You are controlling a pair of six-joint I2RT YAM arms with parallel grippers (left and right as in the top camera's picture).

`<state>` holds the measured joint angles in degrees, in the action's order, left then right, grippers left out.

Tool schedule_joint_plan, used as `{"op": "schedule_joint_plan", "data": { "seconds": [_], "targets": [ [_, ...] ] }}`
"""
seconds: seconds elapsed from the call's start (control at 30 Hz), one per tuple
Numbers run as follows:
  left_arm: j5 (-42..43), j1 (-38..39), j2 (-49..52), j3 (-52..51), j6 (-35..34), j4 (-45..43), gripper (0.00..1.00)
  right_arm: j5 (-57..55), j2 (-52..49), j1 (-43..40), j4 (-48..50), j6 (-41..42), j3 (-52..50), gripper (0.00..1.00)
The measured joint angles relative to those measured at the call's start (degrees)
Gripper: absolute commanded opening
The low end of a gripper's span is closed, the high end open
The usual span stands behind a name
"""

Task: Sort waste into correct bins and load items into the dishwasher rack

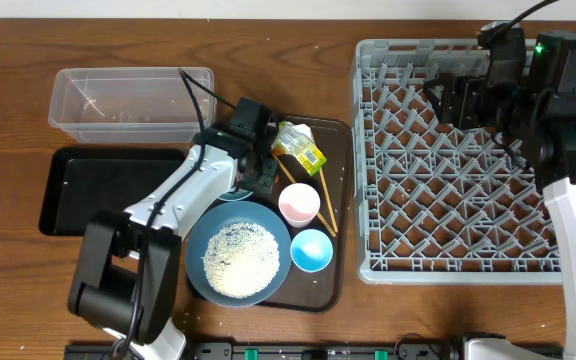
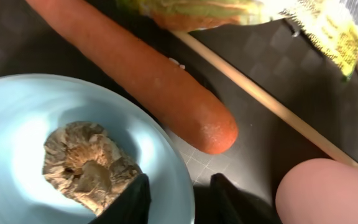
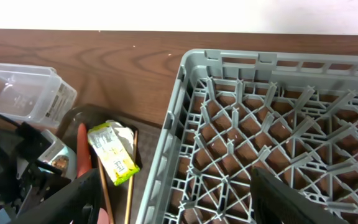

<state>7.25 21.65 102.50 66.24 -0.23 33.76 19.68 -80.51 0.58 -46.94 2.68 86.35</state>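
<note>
In the left wrist view my left gripper straddles the rim of the small light-blue bowl, one finger inside and one outside, with a gap at the outer finger. A small brown food lump lies in the bowl. The orange carrot, green-yellow wrapper, a chopstick and the pink cup lie close by. The big blue plate holds white rice. The light-blue cup stands next to it. My right gripper hangs open and empty over the grey rack.
The clear tub stands at the back left, with the black tray in front of it. The dishes and waste sit on a dark brown serving tray between the bins and the rack. Loose rice grains dot the table.
</note>
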Motion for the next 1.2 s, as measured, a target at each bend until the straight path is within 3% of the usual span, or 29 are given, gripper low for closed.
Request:
{"op": "schedule_joint_plan", "data": {
  "seconds": [0.23, 0.3, 0.4, 0.77, 0.93, 1.2],
  "targets": [
    [0.02, 0.00, 1.66, -0.02, 0.15, -0.50, 0.27, -0.17, 0.00, 0.00, -0.15, 0.00, 0.00, 0.71],
    [0.02, 0.00, 1.66, 0.00, 0.13, -0.83, 0.22, -0.17, 0.00, 0.00, -0.13, 0.00, 0.00, 0.72],
    [0.04, 0.00, 1.68, -0.02, -0.09, -1.49, 0.06, -0.17, 0.00, 0.00, -0.13, 0.00, 0.00, 0.71],
    [-0.37, 0.02, 1.73, 0.00, 0.20, -2.05, 0.06, -1.07, 0.00, 0.00, -0.39, 0.00, 0.00, 0.71],
    [-0.39, 0.00, 0.33, 1.57, 0.20, 1.66, 0.07, -1.44, 0.00, 0.00, -0.37, 0.00, 0.00, 0.72],
    [-0.07, -0.04, -9.84, 7.26, -0.09, 6.32, 0.06, -1.51, 0.00, 0.00, -0.37, 0.00, 0.00, 0.72]
  ]
}}
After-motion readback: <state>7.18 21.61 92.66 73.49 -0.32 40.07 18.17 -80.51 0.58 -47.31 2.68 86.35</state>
